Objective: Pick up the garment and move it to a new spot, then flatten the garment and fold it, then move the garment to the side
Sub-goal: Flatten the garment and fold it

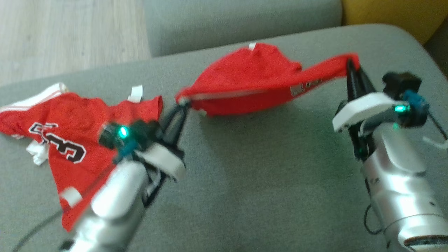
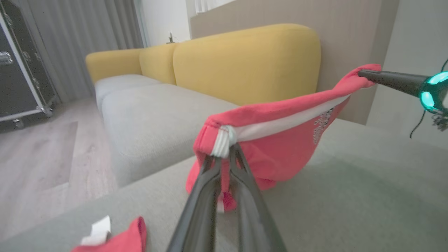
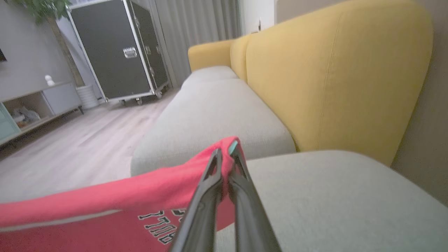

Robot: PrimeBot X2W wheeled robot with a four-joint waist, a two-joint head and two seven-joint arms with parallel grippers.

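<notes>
- So, where is the red garment [image 1: 252, 80]?
- It is up between the two grippers, pulled out long from left to right. It is over the far part of the big gray cushion [image 1: 245, 175].
- Who has the left end?
- The left gripper [image 1: 182, 103]. Its jaws are squeezed tight on the corner with the white band.
- And the right end?
- The right gripper [image 1: 350, 64] has it. Its jaws are pinched shut on a thin bit of red cloth, and that end is higher than the left one.
- Does the garment hang down?
- Yes, it sags in the middle like a bag. A dark shadow lies on the cushion under it. I cannot tell if the lowest part touches the cushion.
- What is on it?
- Some letters near the right end, and a small white tag [image 1: 252, 45] on the far edge.
- Is there more red cloth?
- Yes, a red jersey [image 1: 70, 126] lies on the near left of the cushion. It has big black and white marks. A little gray shows between it and the held garment.
- What is around the cushion?
- A yellow backrest [image 3: 332, 77] at the far right, a wood floor [image 1: 70, 31] at the far left, and a black case [image 3: 115, 52] on wheels standing on that floor.
</notes>
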